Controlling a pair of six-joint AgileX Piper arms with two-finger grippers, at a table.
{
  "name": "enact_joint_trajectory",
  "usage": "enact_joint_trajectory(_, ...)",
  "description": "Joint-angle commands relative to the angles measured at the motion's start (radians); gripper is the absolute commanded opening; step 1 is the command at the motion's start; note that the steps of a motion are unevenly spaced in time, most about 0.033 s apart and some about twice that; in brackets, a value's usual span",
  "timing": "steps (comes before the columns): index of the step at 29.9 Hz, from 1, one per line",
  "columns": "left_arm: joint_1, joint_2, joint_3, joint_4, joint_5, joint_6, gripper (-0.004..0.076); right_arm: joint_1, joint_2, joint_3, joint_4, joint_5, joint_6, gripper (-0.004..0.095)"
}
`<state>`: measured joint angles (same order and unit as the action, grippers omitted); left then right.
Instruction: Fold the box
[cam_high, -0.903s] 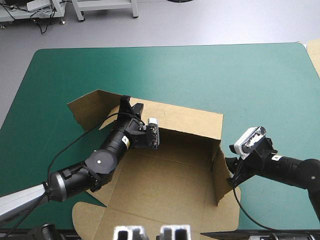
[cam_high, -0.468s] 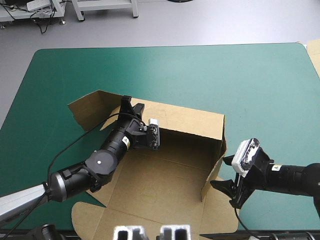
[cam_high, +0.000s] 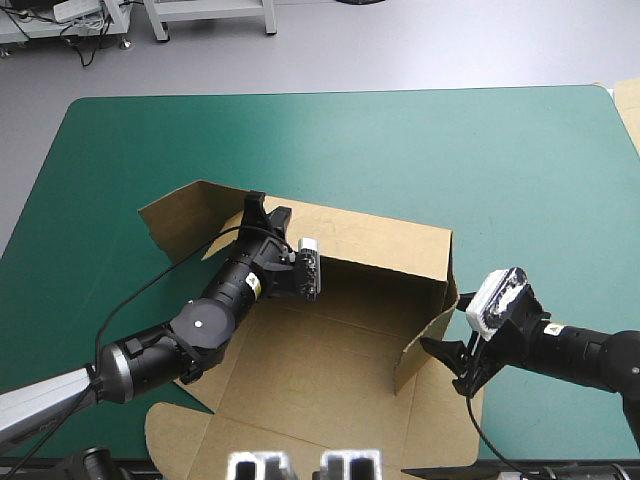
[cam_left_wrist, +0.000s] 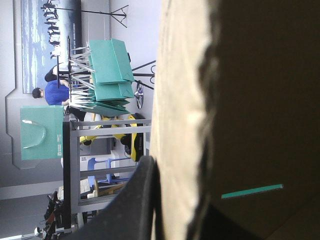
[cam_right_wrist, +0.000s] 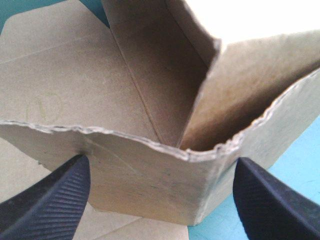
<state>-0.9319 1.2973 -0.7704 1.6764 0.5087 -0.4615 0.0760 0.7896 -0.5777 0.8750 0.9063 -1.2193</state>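
Looks like a robotics lab or test workshop: bare grey floor (cam_high: 420, 45) beyond the teal-green surface (cam_high: 420, 140), white metal bench frames (cam_high: 205, 20) on it, loose cables (cam_high: 85, 45) trailing underneath.

Teal-green table cover (cam_high: 400, 140); spare brown board edge (cam_high: 629, 108) at far right corner.

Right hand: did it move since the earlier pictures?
Yes. The right hand has slid toward the table's near edge, away from the box's far right corner.
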Motion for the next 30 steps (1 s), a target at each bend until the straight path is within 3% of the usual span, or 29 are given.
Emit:
enact_joint_trajectory(1, -0.009, -0.019, -0.025, -0.004, -0.072, -0.02, 0.0008, 0.002, 0.006, -0.024, 0.108, -0.054, -0.045, 0.073)
enact_joint_trajectory(9, -0.064, -0.011, -0.025, -0.011, -0.057, -0.02, 0.0008, 0.002, 0.023, -0.024, 0.153, -0.062, -0.066, 0.073)
enact_joint_trajectory(16, -0.101, 0.044, -0.069, -0.142, 0.076, 0.034, 0.0014, 0.002, 0.041, -0.024, 0.151, -0.108, -0.044, 0.0722)
enact_joint_trajectory(27, -0.123, 0.04, -0.126, -0.14, 0.133, 0.02, 0.0014, 0.002, 0.041, -0.024, 0.129, -0.176, 0.03, 0.0617)
enact_joint_trajectory(30, -0.174, 0.04, -0.126, -0.138, 0.133, 0.02, 0.0014, 0.002, 0.041, -0.024, 0.129, -0.172, 0.03, 0.052)
